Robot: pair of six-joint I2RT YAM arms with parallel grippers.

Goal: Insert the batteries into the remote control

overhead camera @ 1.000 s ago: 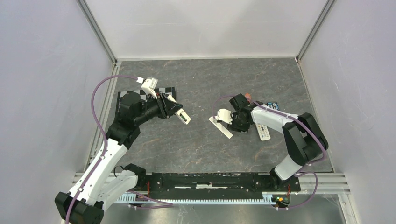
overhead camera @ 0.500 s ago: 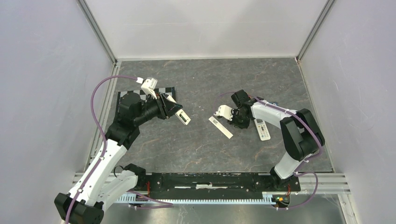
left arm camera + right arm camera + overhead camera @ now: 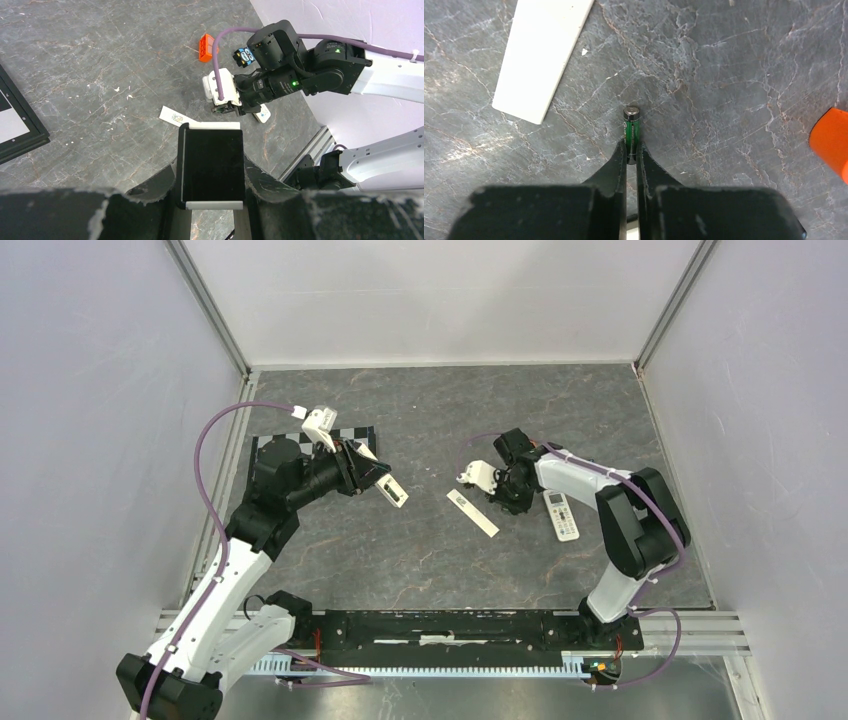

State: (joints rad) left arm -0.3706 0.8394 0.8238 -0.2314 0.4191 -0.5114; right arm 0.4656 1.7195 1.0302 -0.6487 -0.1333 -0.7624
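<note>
Right tool [image 3: 632,149], pointed downward, has closed on a battery [image 3: 632,126].

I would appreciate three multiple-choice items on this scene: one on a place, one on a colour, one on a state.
1. Where does the long flat white strip lie?
A. Flat on the grey stone-patterned tabletop between the arms.
B. Leaning against the back wall.
C. Hanging over the table's edge.

2. What colour is the body of the thin cylindrical battery?
A. Red.
B. Green.
C. Yellow.

3. What is the right end effector doing?
A. Standing wide open.
B. Pinching the battery.
C. Closed on nothing.

Answers:
1 A, the top view shows it lying flat.
2 B, the right wrist view shows green.
3 B, its fingers close on the battery.
</note>
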